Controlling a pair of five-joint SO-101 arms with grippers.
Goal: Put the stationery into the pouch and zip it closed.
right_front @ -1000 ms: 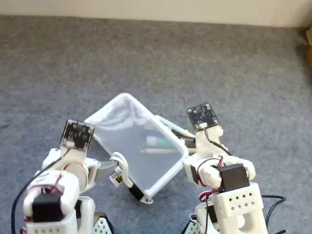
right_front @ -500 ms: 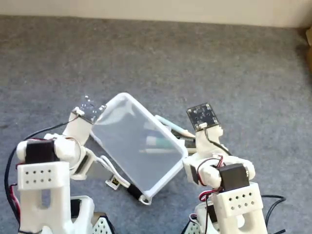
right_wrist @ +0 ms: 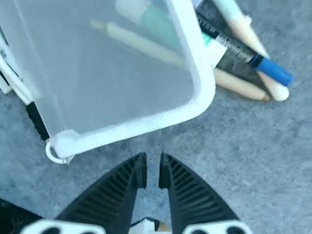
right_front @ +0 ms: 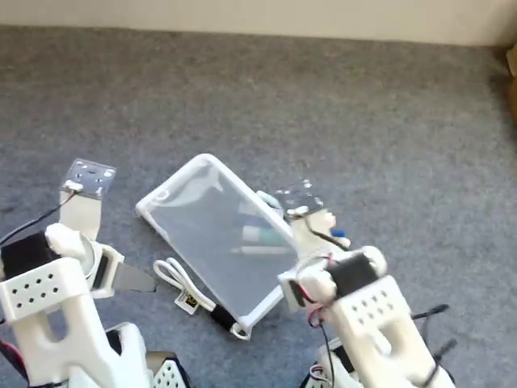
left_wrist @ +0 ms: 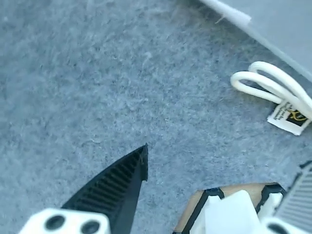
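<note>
Grey carpet (right_front: 388, 121) covers the whole work surface, with a pale wall along its far edge, and on it the job looks barely begun. By my reckoning no pieces are in the pouch yet, and the zipping has not begun.

The pouch (right_front: 214, 234), made of translucent white mesh, lies flat between the two arms. Through its skin I see a green-capped marker (right_wrist: 146, 19) and a pale pencil-like stick (right_wrist: 141, 44) lying underneath (or so it reads through the mesh). Out on the carpet, right against the pouch's edge, lie a blue-capped pen (right_wrist: 243, 51) and another cream-coloured pen (right_wrist: 241, 24). Whether the zip is open I cannot make out. A black zip pull (right_front: 222, 317) sits at the pouch's near corner, and a white looped cord (left_wrist: 270, 85) with a small tag lies beside it.

The right gripper (right_wrist: 152, 168) hangs with its jaws drawn almost together, a thin slit between them, holding nothing. The pouch's rounded corner lies just ahead of the jaw tips. The loose pens lie farther on, past that corner and off to one side. The left gripper (right_front: 136, 280) sits apart from the pouch, with the looped cord a little way ahead of it. It is wide open.
</note>
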